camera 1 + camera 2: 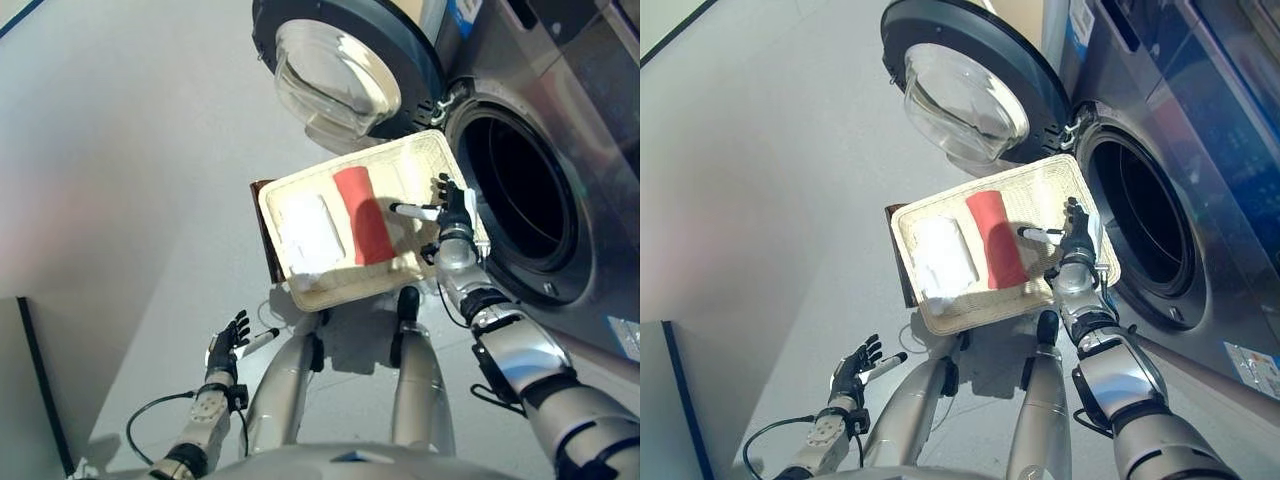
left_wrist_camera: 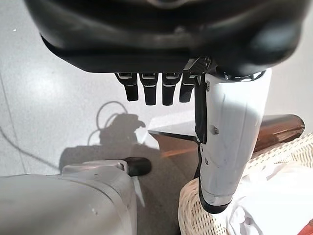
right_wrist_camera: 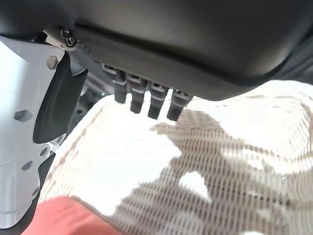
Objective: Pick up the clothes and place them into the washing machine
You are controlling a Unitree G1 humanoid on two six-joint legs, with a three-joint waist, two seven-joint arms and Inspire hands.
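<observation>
A shallow wicker basket (image 1: pixel 420 160) rests on a low dark brown box (image 1: pixel 268 235) beside the washing machine (image 1: pixel 560 150). In it lie a folded red cloth (image 1: pixel 362 215) and a folded white cloth (image 1: pixel 310 235). My right hand (image 1: pixel 452 208) is open, fingers straight, over the basket's right part, just right of the red cloth, which shows in the right wrist view (image 3: pixel 68 218). My left hand (image 1: pixel 228 345) is open and empty, low over the floor left of the basket. The machine's drum opening (image 1: pixel 520 195) is dark.
The round machine door (image 1: pixel 340 70) stands swung open behind the basket. The grey floor (image 1: pixel 120 160) spreads to the left. A dark line edges a wall panel (image 1: pixel 30 390) at lower left. The basket's near corner shows in the left wrist view (image 2: pixel 195 215).
</observation>
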